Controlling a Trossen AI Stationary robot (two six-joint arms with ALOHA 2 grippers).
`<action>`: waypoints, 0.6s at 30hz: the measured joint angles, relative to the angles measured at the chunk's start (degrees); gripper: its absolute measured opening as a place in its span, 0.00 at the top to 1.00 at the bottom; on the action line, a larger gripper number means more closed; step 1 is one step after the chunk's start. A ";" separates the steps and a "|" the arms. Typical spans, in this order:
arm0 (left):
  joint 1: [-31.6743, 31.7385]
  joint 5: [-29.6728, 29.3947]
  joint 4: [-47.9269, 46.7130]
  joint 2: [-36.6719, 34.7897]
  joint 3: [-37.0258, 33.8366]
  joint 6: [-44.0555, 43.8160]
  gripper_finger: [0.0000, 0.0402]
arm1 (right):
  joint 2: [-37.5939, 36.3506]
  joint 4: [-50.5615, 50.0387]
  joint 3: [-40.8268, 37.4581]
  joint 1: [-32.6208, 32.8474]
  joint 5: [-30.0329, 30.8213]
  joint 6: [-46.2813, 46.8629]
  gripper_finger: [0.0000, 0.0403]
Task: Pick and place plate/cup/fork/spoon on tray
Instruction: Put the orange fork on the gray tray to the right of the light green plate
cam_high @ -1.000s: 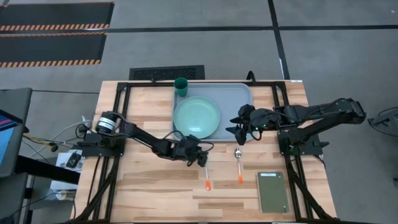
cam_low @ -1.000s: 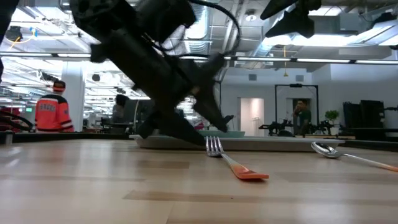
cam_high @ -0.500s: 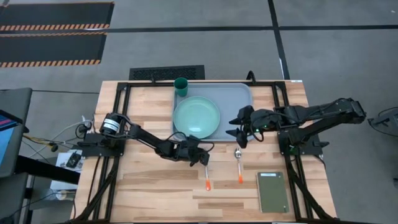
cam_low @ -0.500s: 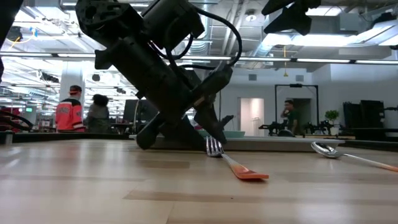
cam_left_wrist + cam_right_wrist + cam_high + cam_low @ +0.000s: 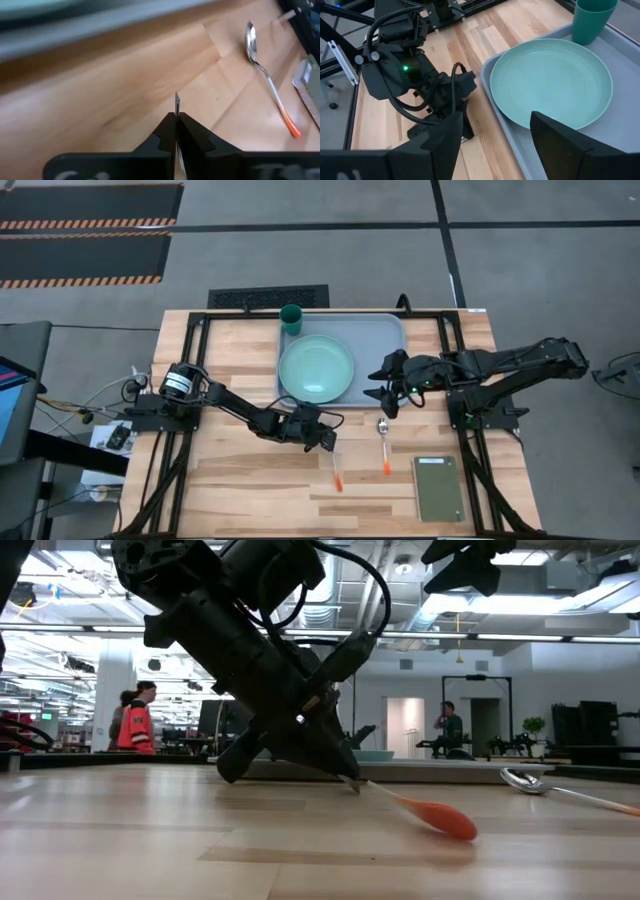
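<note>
The fork [image 5: 335,465], silver with an orange handle, lies on the wood in front of the tray [image 5: 385,345]. My left gripper [image 5: 326,442] [image 5: 348,780] [image 5: 176,117] is shut on its metal end. The spoon [image 5: 384,448] [image 5: 260,62] lies flat on the table to the fork's right. The mint-green plate [image 5: 316,368] [image 5: 550,82] rests on the tray. The dark green cup [image 5: 291,317] [image 5: 592,20] stands at the tray's far left corner. My right gripper [image 5: 383,388] [image 5: 495,120] hangs open over the tray's right part, holding nothing. My left gripper pinches the fork's metal head end between its two fingers, and a thin sliver of metal [image 5: 176,101] sticks out past the fingertips. The fingers slant down from the table's left. The fork stands on its edge, its orange handle end [image 5: 445,820] down at the table top.
A small dark green-grey slab [image 5: 438,488] lies at the near right. The black frame rails run along both sides of the table. Bare wood spans the near left. People walk in the room behind the table.
My left gripper has come down onto the fork's head and shut on it. The fork has turned from lying flat onto its edge, and its orange handle end has shifted a little toward the table's near edge.
</note>
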 joint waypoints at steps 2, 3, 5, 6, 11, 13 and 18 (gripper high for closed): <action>0.00 1.46 1.96 -0.20 -0.04 1.52 1.00 | -1.00 -0.16 -0.02 0.00 0.00 0.00 0.35; 0.02 2.37 2.62 -0.68 -0.04 2.18 1.00 | -1.61 -0.05 -0.02 0.00 0.00 0.00 0.35; 0.01 3.81 2.99 -1.65 0.36 3.68 1.00 | -3.16 -0.65 -0.02 0.00 0.00 -0.08 0.35; 0.08 4.56 3.19 -2.23 0.77 4.42 1.00 | -4.09 -0.56 -0.02 0.00 0.00 -0.09 0.35; 0.79 4.97 0.66 -6.83 3.51 10.77 1.00 | -9.83 -1.99 -0.04 0.00 0.02 -0.20 0.35; 1.67 5.39 0.03 -8.47 5.14 15.13 1.00 | -11.91 -1.45 -0.02 0.00 0.04 -0.23 0.35; 7.76 10.66 0.09 -9.88 10.18 28.18 1.00 | -16.18 -1.95 -0.02 0.04 0.06 -0.26 0.35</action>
